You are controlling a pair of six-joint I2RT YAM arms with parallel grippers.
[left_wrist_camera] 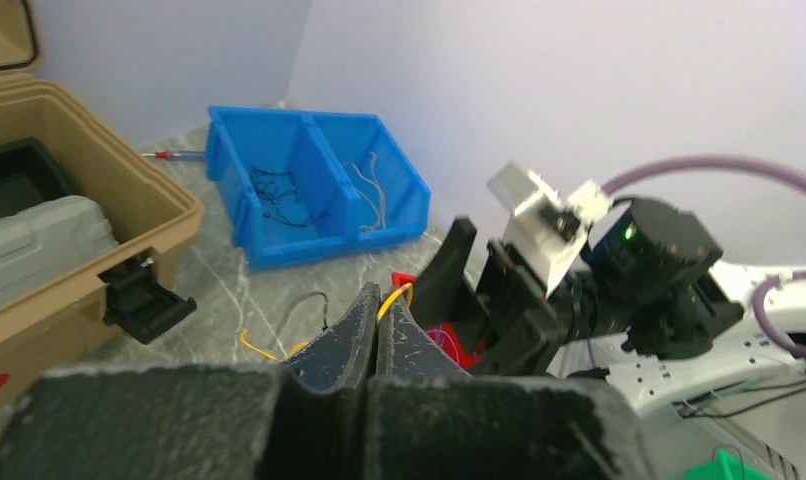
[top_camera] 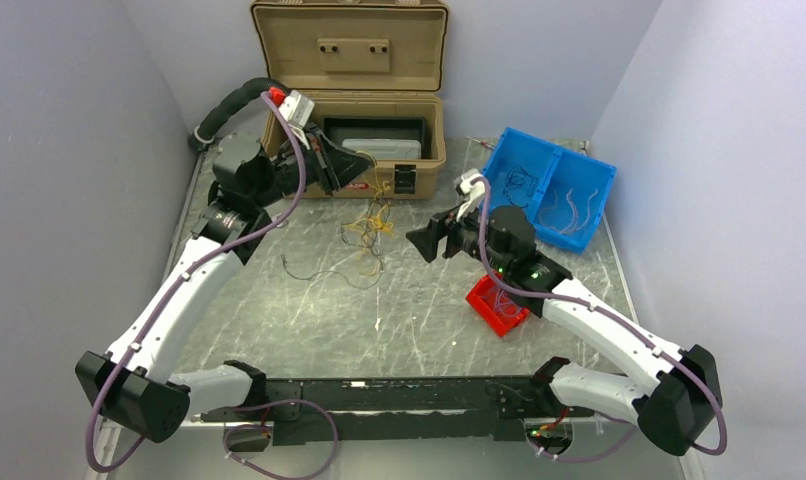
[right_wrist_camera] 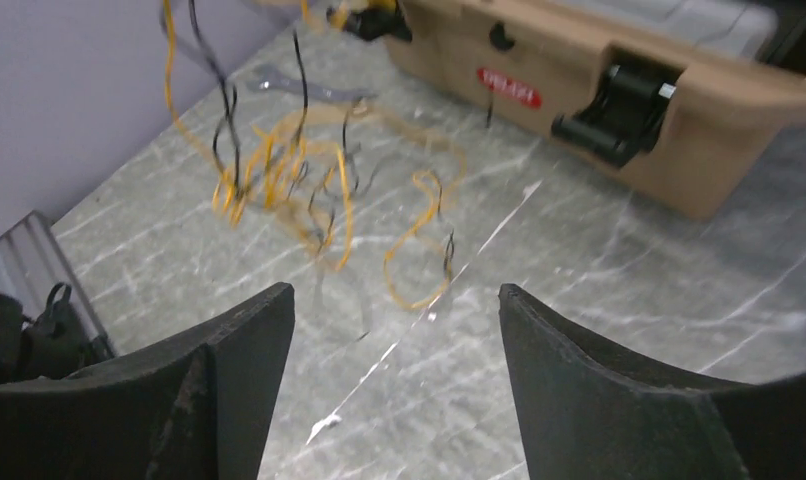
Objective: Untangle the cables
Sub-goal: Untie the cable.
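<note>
The cables [top_camera: 372, 222] are a loose tangle of thin yellow-orange and black wires, partly lifted off the table in front of the tan case. My left gripper [top_camera: 367, 162] is shut on a yellow cable [left_wrist_camera: 396, 298] that sticks out between its fingertips [left_wrist_camera: 368, 300]. In the right wrist view the tangle [right_wrist_camera: 299, 185] hangs and spreads just ahead of my right gripper [right_wrist_camera: 394, 292]. The right gripper [top_camera: 425, 241] stands open to the right of the tangle, with nothing between its fingers.
An open tan case [top_camera: 354, 130] stands at the back, its latch [right_wrist_camera: 619, 100] facing me. A blue two-part bin [top_camera: 551, 186] at the back right holds black wires and pale wires. A small red bin [top_camera: 496, 305] sits under the right arm.
</note>
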